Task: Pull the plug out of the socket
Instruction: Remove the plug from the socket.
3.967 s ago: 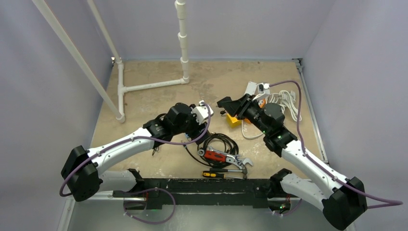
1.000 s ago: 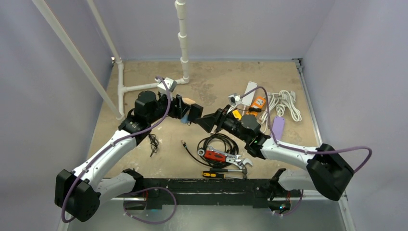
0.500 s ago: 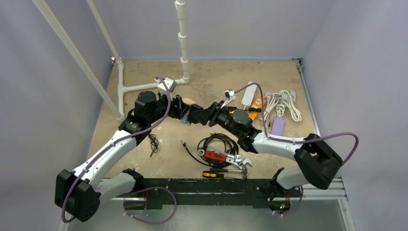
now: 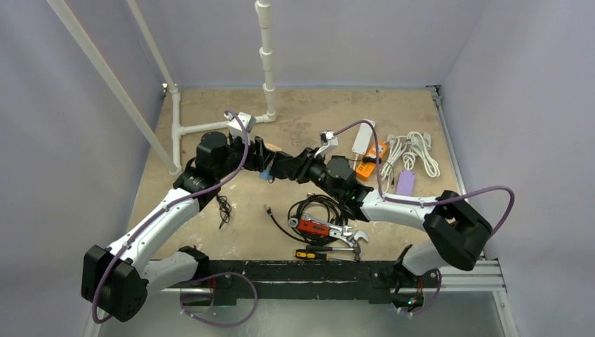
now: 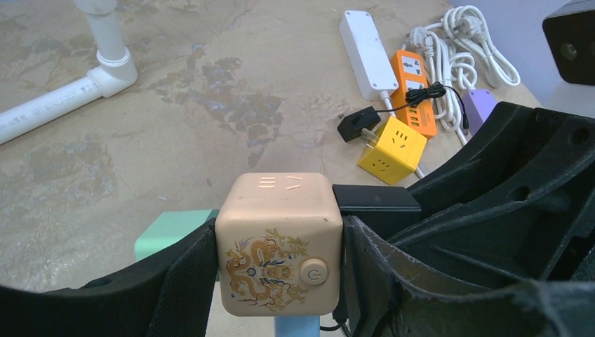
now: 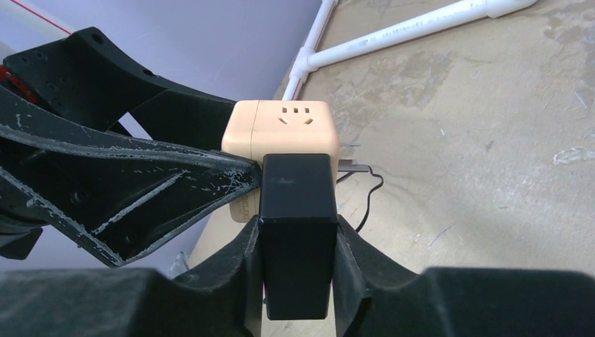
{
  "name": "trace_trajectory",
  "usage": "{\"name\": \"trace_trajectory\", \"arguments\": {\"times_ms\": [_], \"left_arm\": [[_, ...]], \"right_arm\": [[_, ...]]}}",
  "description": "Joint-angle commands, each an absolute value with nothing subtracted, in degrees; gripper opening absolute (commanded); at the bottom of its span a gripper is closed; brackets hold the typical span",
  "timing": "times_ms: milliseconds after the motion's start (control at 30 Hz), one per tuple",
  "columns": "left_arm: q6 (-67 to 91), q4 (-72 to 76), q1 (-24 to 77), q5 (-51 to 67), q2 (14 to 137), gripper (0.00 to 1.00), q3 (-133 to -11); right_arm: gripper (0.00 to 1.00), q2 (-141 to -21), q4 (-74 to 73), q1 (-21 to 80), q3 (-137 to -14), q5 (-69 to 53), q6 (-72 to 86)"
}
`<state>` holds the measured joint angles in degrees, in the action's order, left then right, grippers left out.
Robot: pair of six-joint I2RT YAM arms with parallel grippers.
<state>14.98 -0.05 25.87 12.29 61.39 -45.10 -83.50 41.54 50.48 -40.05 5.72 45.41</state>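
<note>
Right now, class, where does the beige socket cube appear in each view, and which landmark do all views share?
Top external: beige socket cube mid-table, where the two arms meet.
Left wrist: cube at lower centre.
Right wrist: cube at upper centre, behind the black plug.
Shared landmark: white pipe.

**LOCATION: LABORATORY ROBOT CELL, WORKSHOP MOCK-UP**

The site is a lab test cell laid out as a workshop corner. Identifying features:

- Enclosure: plain lilac walls close three sides of a stained brown table.
- Fixed equipment: the left arm and the right arm are bolted to a black rail at the near edge. Purple cables loop from them.
- Plumbing props: white PVC pipes stand at the back and left, joined by fittings at table level.
- Loose workshop items on the table: a red-handled wrench, a screwdriver, a black cable coil, a white power strip, an orange strip and a bundled white cord.
</note>
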Motion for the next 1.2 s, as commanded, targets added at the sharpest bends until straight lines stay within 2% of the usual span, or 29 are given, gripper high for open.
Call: {"name": "trace_trajectory", "arguments": {"times_ms": [0, 100, 133, 233, 333, 600, 767, 900, 1033, 1167], "left_arm": [[15.71, 7.68, 26.19, 18.46, 60.25, 0.00, -45.83], [14.39, 7.46, 26.19, 19.15, 59.33, 0.00, -45.99], [13.93, 7.24, 26.19, 19.09, 58.99, 0.00, -46.10], [13.19, 6.72, 26.19, 18.64, 58.41, 0.00, -46.19], [13.46, 6.76, 26.19, 18.76, 58.76, 0.00, -46.25], [15.13, 7.14, 26.19, 18.14, 60.09, 0.00, -45.94], [15.41, 6.13, 26.19, 17.75, 61.09, 0.00, -46.59], [15.32, 5.00, 26.19, 16.55, 61.90, 0.10, -47.23], [15.47, 3.94, 26.17, 15.28, 62.75, 0.14, -47.62], [15.86, 3.35, 26.19, 14.19, 63.41, 0.08, -47.76]], "right_arm": [[0.22, -81.76, 44.74, 51.06, -41.46, 4.67, 45.53], [0.01, -80.01, 49.61, 49.87, -38.42, 0.49, 42.73], [0.00, -79.19, 52.20, 48.83, -36.71, -1.40, 42.56], [0.00, -77.00, 61.31, 44.05, -31.26, -9.83, 43.36], [0.00, -75.56, 61.10, 42.85, -30.83, -11.07, 41.83], [0.00, -77.18, 52.69, 45.95, -35.81, -2.64, 40.78], [0.00, -77.46, 45.04, 49.70, -39.72, 6.73, 40.51], [0.00, -77.34, 42.50, 52.01, -41.56, 11.13, 38.62], [0.00, -77.73, 40.29, 55.07, -43.68, 15.97, 37.01], [0.00, -78.08, 38.59, 58.05, -45.42, 21.16, 35.85]]}}
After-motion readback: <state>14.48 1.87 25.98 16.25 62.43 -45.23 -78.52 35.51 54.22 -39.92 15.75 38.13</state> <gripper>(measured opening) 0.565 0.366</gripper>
